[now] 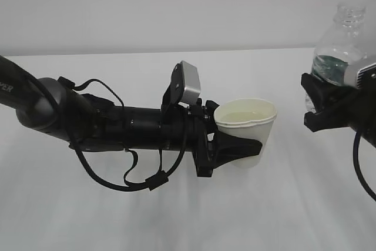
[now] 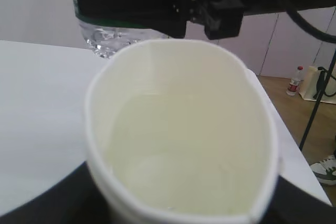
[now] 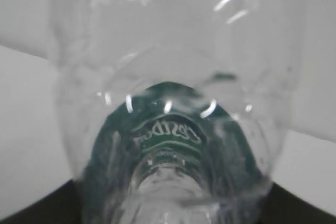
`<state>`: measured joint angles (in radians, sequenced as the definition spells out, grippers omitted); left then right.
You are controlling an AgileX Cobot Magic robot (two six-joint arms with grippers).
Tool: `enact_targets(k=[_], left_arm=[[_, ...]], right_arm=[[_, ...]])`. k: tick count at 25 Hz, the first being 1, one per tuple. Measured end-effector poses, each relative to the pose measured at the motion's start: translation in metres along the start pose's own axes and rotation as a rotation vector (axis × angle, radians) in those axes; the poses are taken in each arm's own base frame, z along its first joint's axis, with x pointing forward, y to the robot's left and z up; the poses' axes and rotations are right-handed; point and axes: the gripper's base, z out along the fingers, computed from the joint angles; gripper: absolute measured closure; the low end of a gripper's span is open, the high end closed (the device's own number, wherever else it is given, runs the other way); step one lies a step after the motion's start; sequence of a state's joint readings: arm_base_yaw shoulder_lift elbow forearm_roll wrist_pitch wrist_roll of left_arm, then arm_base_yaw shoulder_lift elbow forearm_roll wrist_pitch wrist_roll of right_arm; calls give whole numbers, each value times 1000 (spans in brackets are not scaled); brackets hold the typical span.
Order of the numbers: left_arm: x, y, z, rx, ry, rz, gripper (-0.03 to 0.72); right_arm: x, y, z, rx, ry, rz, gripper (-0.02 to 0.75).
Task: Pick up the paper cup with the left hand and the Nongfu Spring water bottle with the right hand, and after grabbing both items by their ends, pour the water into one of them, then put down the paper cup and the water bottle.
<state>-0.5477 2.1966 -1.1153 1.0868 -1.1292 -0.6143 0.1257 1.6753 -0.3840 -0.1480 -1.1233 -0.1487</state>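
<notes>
The white table [image 1: 176,216] filled the scene, with a pale wall behind its far edge.

The left hand, a black robot arm with looping black cables and a silver-grey box module [image 1: 230,136], reached in from the left, lying nearly level above the table. Its jaws stood about half spread and pinched the small white tapered paper cup [image 1: 249,127] by its side wall, one black finger [image 1: 238,148] pressed along the cup's near face. The cup sat upright near mid-scene, lifted clear of the table, its rolled rim squeezed out of round. In the left wrist view the paper cup [image 2: 181,129] showed a pale cream-yellow inside and clear colourless water [image 2: 178,156] partway up.

The right hand, a black gripper with a silver-grey box module and blocky black fingers [image 1: 329,107], came in at the far right edge. Its jaws stood part spread and clamped the small clear ribbed plastic C'estbon water bottle [image 1: 341,42] around its lower part. The bottle stood upright, uncapped mouth on top, right of the cup and apart from it. In the right wrist view the bottle [image 3: 173,129] filled the frame, its dark green label visible through the plastic.
</notes>
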Motion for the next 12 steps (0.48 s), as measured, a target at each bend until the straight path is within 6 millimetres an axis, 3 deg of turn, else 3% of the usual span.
enact_targets(k=[12], left_arm=[[0, 0, 0, 0, 0, 0, 263]], right_arm=[[-13, -19, 13, 168, -48, 93, 384]])
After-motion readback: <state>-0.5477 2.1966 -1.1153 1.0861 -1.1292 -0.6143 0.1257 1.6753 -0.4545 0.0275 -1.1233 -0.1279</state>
